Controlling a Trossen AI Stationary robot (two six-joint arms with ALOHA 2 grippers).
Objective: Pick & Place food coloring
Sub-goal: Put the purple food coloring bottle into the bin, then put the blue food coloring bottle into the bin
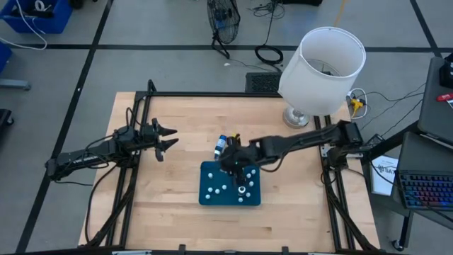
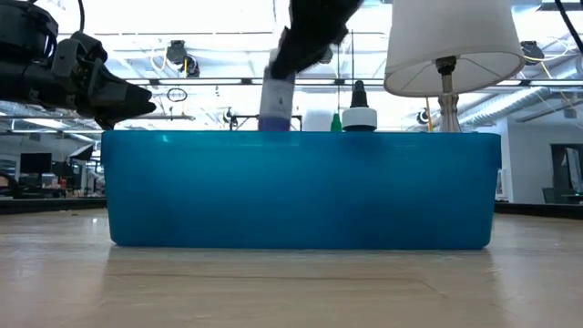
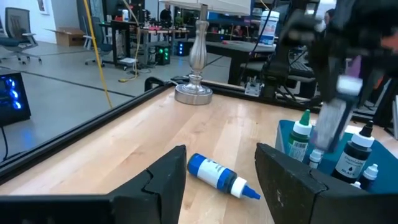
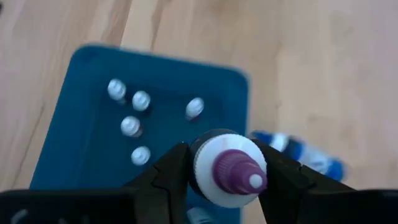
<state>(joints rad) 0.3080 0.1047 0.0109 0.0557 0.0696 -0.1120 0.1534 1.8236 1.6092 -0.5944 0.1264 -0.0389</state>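
The teal tray (image 1: pixel 212 172) sits mid-table with several small white-capped food coloring bottles (image 4: pixel 131 126) standing in it. My right gripper (image 1: pixel 233 160) hangs over the tray's far part, shut on a white-capped, purple-tipped bottle (image 4: pixel 229 170) that reaches down to the tray's rim (image 2: pixel 276 102). A blue bottle (image 3: pixel 219 175) lies on its side on the wood just beyond the tray (image 1: pixel 221 145). My left gripper (image 1: pixel 170 139) hovers open, left of the tray, above the table. My right gripper pinches the purple-tipped bottle between its two fingers, one finger (image 4: pixel 168 177) on each side just under the white cap (image 4: pixel 208 155). The fingers come from above, pointing down. The bottle hangs below them, slightly tilted (image 3: pixel 329 121); the tray wall hides its lower end in the low view.
A green-tipped bottle (image 3: pixel 301 134) and a black-tipped one (image 3: pixel 356 155) stand in the tray. A lamp (image 1: pixel 322 71) with a white shade stands at the table's far right. Black frame rails (image 1: pixel 212 94) edge the table. Bare wood lies left of and in front of the tray.
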